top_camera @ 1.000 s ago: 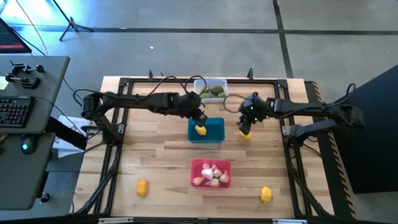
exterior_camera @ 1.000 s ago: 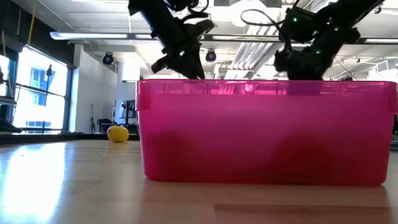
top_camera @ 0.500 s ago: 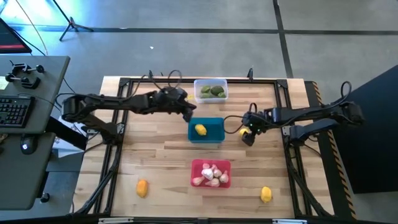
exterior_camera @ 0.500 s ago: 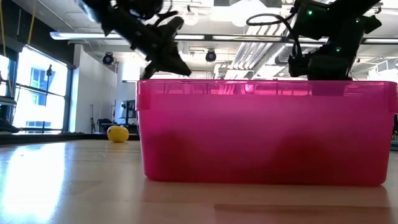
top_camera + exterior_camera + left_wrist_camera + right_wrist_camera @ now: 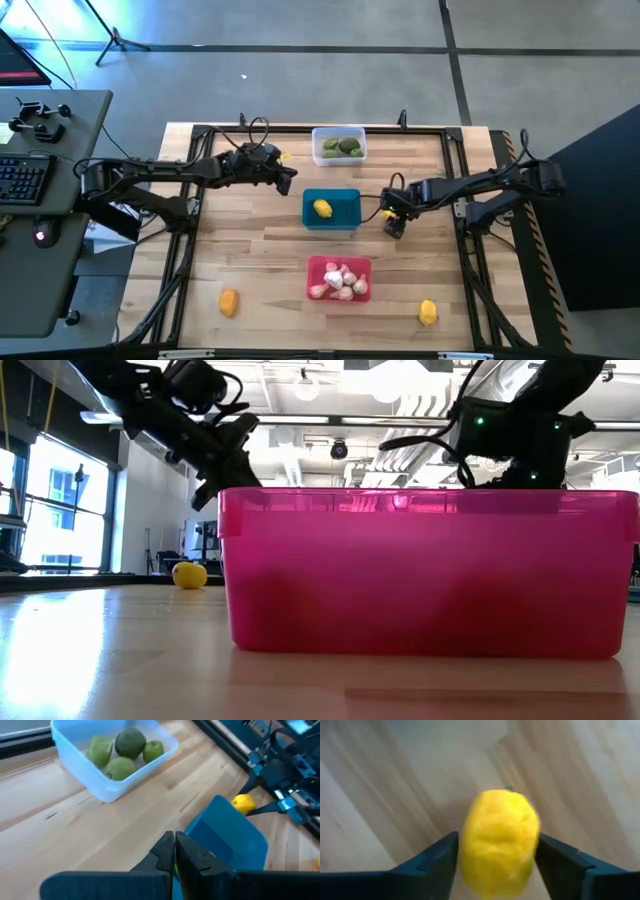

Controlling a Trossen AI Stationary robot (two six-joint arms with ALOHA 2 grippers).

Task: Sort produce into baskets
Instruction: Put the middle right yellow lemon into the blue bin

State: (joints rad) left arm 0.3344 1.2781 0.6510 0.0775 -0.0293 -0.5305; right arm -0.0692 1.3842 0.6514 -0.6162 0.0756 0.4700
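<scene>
Produce lies scattered around the teal basket (image 5: 331, 209), which sits near the middle of the wooden table (image 5: 250, 260). One yellow fruit (image 5: 322, 208) rests inside that teal basket. Beyond it, toward the table's far edge, the clear basket (image 5: 339, 146) holds several green pieces (image 5: 121, 750). On the near side of the teal basket stands the red basket (image 5: 340, 279), filled with whitish-pink garlic bulbs (image 5: 340, 280); in the low view its pink wall blocks most of the table behind it.

Just to the right of the teal basket, the right gripper (image 5: 393, 218) has its fingers spread on either side of a yellow lemon-like fruit (image 5: 500, 850); the wrist view shows the fruit between the two fingers over bare wood, the finger on one side close against it, but whether they press it cannot be told. To the left of the teal basket and a little farther back, the left gripper (image 5: 286, 177) hovers with its fingers (image 5: 165, 851) clenched together on nothing.

Two more orange-yellow fruits lie loose well to the near side of the teal basket: one at the near left (image 5: 229, 302), one at the near right (image 5: 427, 313). A black frame (image 5: 300, 129) runs around the table's edges. Off the table's left side stands a grey desk (image 5: 55, 200) with a keyboard (image 5: 22, 180).
</scene>
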